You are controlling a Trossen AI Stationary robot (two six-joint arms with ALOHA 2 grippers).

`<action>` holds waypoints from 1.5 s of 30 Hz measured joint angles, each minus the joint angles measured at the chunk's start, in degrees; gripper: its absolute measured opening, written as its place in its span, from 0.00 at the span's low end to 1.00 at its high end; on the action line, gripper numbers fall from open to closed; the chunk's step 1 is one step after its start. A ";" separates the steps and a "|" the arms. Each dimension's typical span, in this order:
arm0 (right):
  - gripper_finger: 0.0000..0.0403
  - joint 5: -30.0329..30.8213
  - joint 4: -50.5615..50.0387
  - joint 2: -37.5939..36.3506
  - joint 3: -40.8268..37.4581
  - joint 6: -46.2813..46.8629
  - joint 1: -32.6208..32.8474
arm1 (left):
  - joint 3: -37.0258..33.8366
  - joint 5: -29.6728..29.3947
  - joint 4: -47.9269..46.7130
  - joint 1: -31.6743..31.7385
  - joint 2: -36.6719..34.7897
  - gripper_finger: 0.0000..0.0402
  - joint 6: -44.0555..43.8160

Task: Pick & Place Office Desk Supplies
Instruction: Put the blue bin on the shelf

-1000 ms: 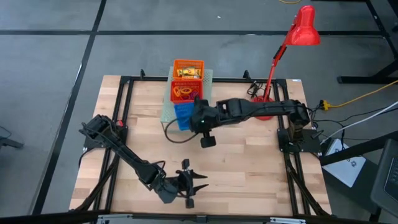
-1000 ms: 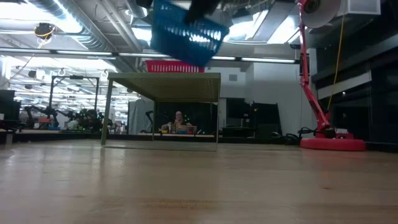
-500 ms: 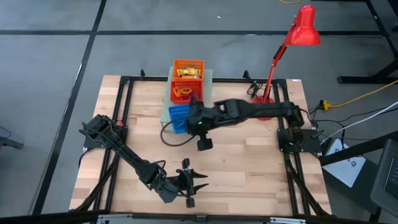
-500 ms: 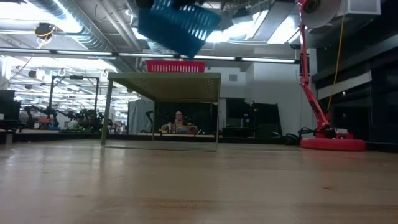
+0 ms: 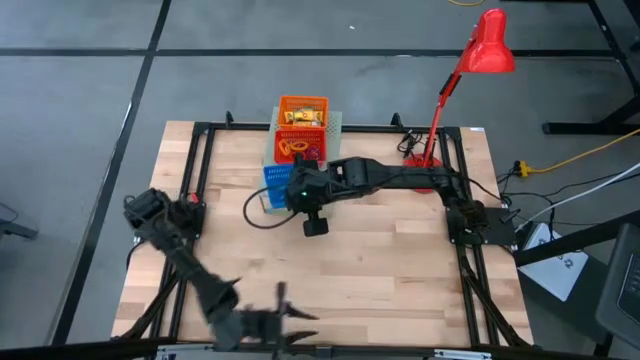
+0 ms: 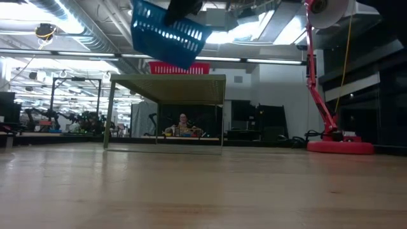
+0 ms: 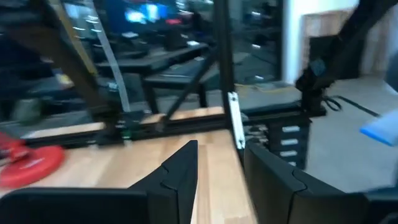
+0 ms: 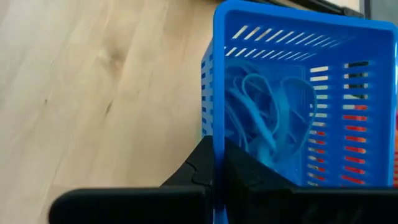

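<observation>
Blue loops, a thin tangle, lie inside a blue slotted basket. Right gripper is pinched closed on the basket's rim wall, one finger on either side of it. In the low view the blue basket hangs tilted, well above the bench, clear of everything beneath it. From above, the basket sits at the tip of the right arm, over the pale green perforated box at its near left corner.

Orange basket at the far end of the box holds yellow pieces. Red basket just in front of it holds ring-shaped clips, orange and red as far as can be told.

Red desk lamp stands at the far right of the bench, base beside the right arm.

Left gripper is near the middle of the near edge of the bench, fingers parted with a clear gap, holding nothing. It appears blurred in the overhead view.
</observation>
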 joint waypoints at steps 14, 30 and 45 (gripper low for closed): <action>0.02 -0.42 -0.74 0.63 0.82 1.52 -1.69 | 0.00 -14.47 -8.12 -7.68 0.88 0.32 -13.24; 0.02 0.31 -2.37 3.10 0.62 4.50 -4.36 | 0.02 -11.42 -10.06 -6.08 0.88 0.32 -15.73; 0.02 -1.72 -2.44 3.32 0.63 6.03 -3.91 | 0.02 -9.60 -11.50 -5.56 0.90 0.32 -15.25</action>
